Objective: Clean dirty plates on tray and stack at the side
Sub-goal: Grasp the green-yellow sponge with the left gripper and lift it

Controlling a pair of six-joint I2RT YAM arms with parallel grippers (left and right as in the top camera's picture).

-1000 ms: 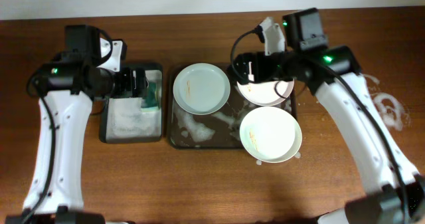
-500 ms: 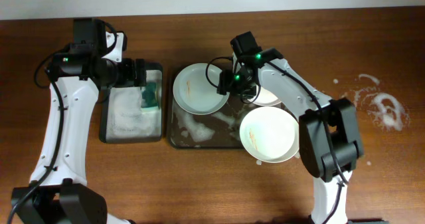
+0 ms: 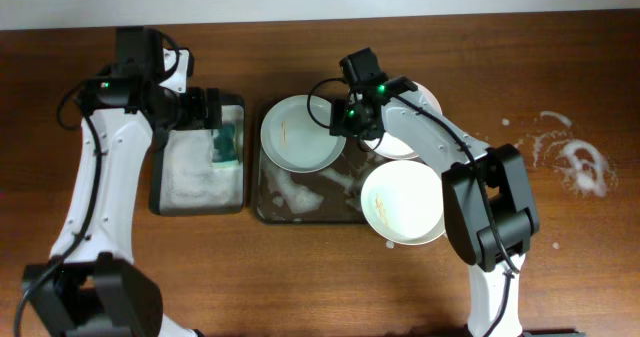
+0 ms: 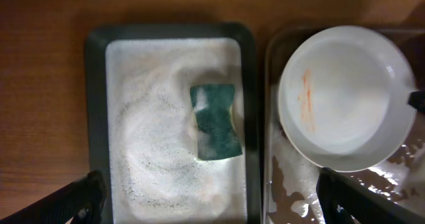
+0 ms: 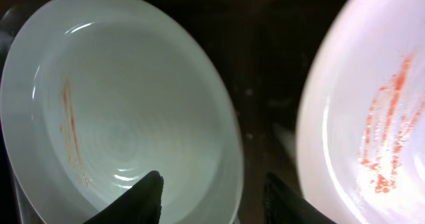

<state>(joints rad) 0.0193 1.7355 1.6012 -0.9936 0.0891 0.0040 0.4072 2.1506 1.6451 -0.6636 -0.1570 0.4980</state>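
- Nearest the arm bases: white plate [image 3: 405, 202] sits over the front right corner of the tray [image 3: 310, 209], with an orange smear on its left side. It has not moved in the last second. The tray floor is streaked with foam.
- Off to the right, the side [image 3: 580, 162] shows soap splashes only. No plate is stacked there yet.
- Middle: mint plate [image 5: 119, 104] at the tray's back left, orange streak inside.
- Right gripper [image 5: 212, 197] has swung here from over the pink plate, and its fingers have drawn in from full spread to about half. They straddle the mint plate's right rim, one over the bowl, one outside. Gaps show on both sides, so it is not pinching yet.
- Pink plate [image 5: 372, 104] lies just beside it, smeared.
- Farther left: green sponge [image 4: 216, 121] lies in the foam of the smaller tray [image 4: 96, 117]. Left gripper [image 4: 211, 187] hangs above it, fingers spread wide and empty, as before.
- Reading: probably setting up to lift the mint plate for scrubbing. All three plates look unwashed.
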